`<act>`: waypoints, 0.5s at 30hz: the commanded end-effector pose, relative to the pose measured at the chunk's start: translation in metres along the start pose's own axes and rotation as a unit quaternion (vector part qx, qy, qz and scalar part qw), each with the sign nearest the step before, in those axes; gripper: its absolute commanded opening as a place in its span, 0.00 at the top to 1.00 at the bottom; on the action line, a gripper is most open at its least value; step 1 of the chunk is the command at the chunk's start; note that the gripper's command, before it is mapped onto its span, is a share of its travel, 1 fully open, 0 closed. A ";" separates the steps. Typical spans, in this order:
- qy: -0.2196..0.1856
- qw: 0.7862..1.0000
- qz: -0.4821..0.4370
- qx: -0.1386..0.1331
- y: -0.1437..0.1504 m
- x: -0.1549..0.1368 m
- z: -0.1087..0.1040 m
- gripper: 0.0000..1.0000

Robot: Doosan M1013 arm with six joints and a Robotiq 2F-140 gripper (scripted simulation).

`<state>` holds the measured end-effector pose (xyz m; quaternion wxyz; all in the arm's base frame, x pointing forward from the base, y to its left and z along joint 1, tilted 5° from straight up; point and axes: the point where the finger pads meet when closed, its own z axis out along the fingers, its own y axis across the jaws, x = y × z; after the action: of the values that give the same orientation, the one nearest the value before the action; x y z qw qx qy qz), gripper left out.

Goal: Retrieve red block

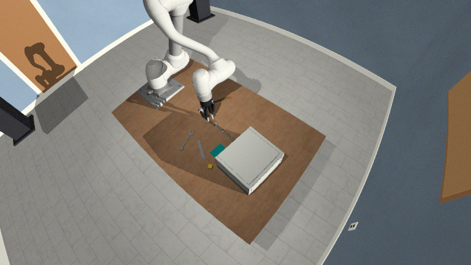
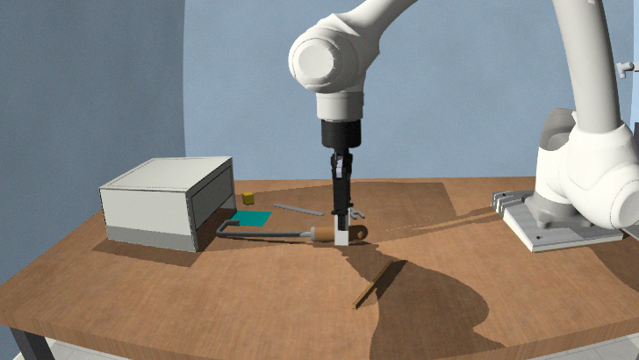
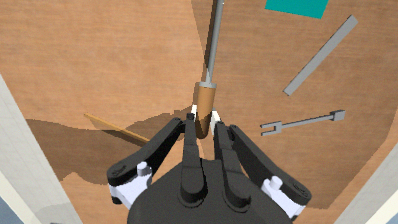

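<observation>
My gripper is shut on the wooden handle of a hook tool that lies low on the table. The tool's grey shaft runs toward the grey cabinet, and its hooked end sits at the cabinet's open underside. The teal square lies on the table right beside the cabinet. The red block is not in any view; the space under the cabinet is hidden.
A yellow cube sits near the cabinet. A flat grey bar, a forked grey tool and a thin wooden stick lie on the table. The arm's base plate stands at one end.
</observation>
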<state>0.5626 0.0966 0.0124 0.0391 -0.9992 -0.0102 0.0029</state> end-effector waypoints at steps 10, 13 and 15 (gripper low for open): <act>0.000 1.000 0.000 0.000 0.000 0.014 0.000 1.00; 0.000 1.000 0.000 0.000 0.000 0.016 0.000 1.00; 0.000 1.000 0.000 0.000 0.000 0.020 0.000 1.00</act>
<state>0.5796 0.0969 0.0123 0.0391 -0.9992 -0.0099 0.0029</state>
